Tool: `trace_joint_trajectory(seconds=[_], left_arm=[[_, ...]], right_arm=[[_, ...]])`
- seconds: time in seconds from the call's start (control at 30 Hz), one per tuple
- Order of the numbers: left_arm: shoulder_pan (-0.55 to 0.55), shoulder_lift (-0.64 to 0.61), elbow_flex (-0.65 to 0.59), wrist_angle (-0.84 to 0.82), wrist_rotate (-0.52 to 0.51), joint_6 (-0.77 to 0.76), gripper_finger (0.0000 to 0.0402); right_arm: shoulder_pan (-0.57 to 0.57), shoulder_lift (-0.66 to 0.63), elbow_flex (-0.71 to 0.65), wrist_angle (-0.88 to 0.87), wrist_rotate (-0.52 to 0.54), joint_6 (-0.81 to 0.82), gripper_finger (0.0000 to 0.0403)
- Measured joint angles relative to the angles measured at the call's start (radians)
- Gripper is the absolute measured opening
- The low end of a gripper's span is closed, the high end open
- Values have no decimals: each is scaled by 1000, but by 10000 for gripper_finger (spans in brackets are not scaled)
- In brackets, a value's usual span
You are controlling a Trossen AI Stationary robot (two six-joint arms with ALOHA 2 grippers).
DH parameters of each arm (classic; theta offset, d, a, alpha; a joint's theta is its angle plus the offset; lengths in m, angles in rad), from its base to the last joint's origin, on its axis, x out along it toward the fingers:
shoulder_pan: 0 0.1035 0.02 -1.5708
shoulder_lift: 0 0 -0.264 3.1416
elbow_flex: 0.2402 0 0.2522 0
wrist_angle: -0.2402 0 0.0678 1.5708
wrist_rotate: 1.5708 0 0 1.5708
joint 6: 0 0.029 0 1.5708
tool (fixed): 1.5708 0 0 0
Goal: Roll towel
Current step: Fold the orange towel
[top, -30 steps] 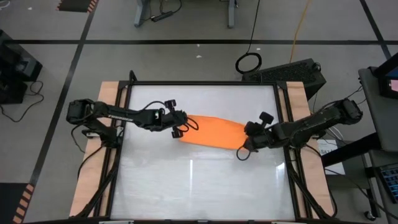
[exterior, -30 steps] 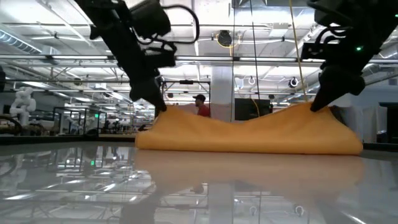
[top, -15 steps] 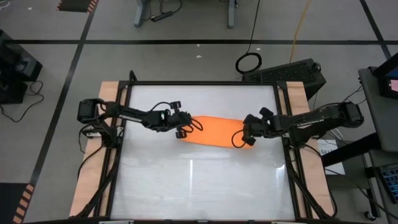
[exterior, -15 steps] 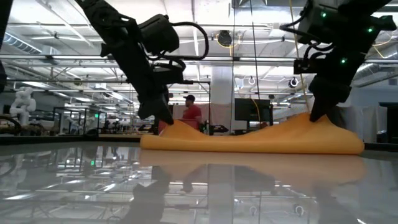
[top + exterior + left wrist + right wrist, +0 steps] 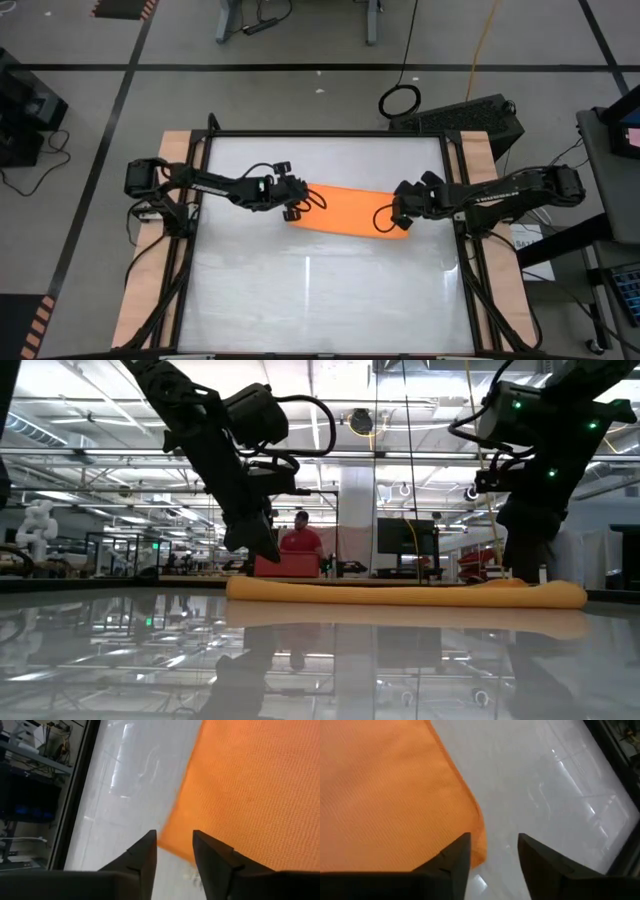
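Note:
The orange towel (image 5: 345, 212) lies flat as a long low strip on the white tabletop (image 5: 320, 290), a little beyond the middle; it is also seen in the low view (image 5: 400, 594). My left gripper (image 5: 296, 207) stands open just above the towel's left end (image 5: 235, 795). My right gripper (image 5: 388, 219) stands open just above the towel's right end (image 5: 385, 795). In the low view both grippers (image 5: 262, 550) (image 5: 525, 572) hang close over the towel with nothing between their fingers.
Black frame rails (image 5: 455, 200) and wooden side boards (image 5: 150, 290) border the table. The near half of the tabletop is bare. Beyond the far edge, a person in a red shirt (image 5: 300, 545) is in the room.
Both grippers have opened and let go of the towel. The towel's raised ends have dropped, and it now lies flat and low. My right gripper has first moved toward the table's far edge with its end of the towel.

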Motion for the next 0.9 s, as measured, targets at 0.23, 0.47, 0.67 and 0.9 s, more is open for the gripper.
trace_joint_trajectory(seconds=[0.23, 0.47, 0.67, 0.9], left_arm=[[0, -1, 0, -1, -25, 1, 149], [-19, -5, 7, 0, 118, -7, 149], [-78, -5, 8, -3, 354, 12, 149], [-127, -5, 8, -47, 347, 80, 149]], right_arm=[[0, 0, 0, -60, 46, 45, 192], [15, 0, 0, -7, 10, 27, 183], [71, 0, 0, 166, -129, -71, 171], [171, 8, 1, 384, -269, -113, 163]])
